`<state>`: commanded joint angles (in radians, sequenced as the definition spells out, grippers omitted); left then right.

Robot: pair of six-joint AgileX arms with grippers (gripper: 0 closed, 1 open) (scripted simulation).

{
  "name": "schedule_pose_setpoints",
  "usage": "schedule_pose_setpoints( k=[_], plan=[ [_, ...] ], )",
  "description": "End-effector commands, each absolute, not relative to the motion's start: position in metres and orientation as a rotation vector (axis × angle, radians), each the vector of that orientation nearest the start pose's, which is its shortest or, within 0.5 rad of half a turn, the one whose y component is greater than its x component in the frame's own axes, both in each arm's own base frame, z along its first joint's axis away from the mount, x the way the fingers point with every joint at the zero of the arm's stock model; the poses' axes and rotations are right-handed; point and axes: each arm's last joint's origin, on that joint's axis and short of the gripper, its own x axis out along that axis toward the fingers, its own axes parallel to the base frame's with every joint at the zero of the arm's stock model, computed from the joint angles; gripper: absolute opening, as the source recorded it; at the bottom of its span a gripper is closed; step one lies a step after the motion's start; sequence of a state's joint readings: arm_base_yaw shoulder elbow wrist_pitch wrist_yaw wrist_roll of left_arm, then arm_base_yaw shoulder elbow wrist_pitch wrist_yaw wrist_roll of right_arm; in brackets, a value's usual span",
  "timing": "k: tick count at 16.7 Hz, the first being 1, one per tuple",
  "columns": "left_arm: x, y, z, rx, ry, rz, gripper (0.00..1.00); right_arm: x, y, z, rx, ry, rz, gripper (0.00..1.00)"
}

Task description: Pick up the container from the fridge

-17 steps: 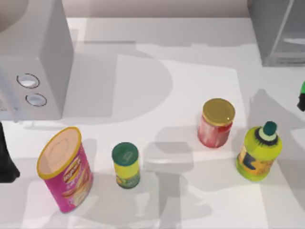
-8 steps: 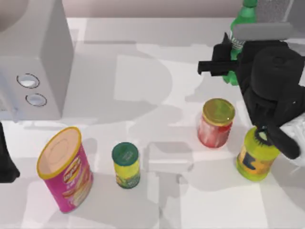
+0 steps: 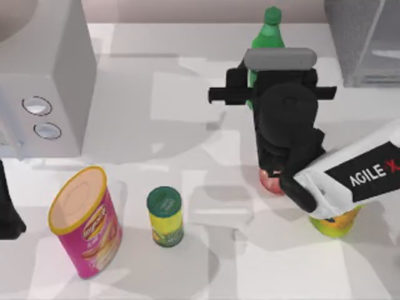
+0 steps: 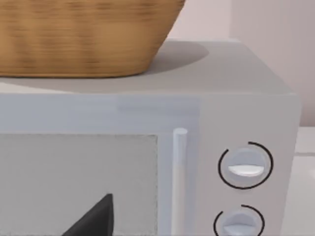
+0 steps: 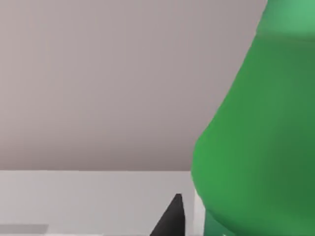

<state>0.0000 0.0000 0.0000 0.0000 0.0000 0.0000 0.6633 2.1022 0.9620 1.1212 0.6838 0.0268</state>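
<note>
Right gripper point(image 3: 262, 94) clamped on the upright container point(image 3: 267, 34), left of the fridge point(image 3: 365, 40).

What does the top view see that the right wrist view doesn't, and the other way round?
The top view adds the fridge, the knobbed grey box, the pink can, the small green-lidded can, the red jar, the yellow-green bottle, the parked left arm at the table's left edge, and the right tool gripping the container. The right wrist view adds the plain wall behind and one dark fingertip. Both share the container and the white table.
</note>
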Motion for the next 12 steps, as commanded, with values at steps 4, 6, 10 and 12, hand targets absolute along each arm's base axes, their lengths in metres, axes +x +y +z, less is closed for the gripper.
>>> schedule_pose_setpoints(
  k=[4, 6, 10, 12],
  plan=[
    [0.106, -0.001, 0.16, 0.0, 0.0, 0.0, 1.0, 0.332, 0.239, 0.128, 0.004, 0.006, 0.003, 0.0],
    [0.106, -0.001, 0.16, 0.0, 0.0, 0.0, 1.0, 0.332, 0.237, 0.128, 0.005, 0.008, 0.003, 0.0],
    [0.106, -0.001, 0.16, 0.0, 0.0, 0.0, 1.0, 0.34, 0.245, 0.133, 0.022, -0.028, 0.032, 0.0],
    [0.106, -0.001, 0.16, 0.0, 0.0, 0.0, 1.0, 0.35, 0.246, 0.126, 0.019, -0.021, 0.033, 0.0]
  ],
)
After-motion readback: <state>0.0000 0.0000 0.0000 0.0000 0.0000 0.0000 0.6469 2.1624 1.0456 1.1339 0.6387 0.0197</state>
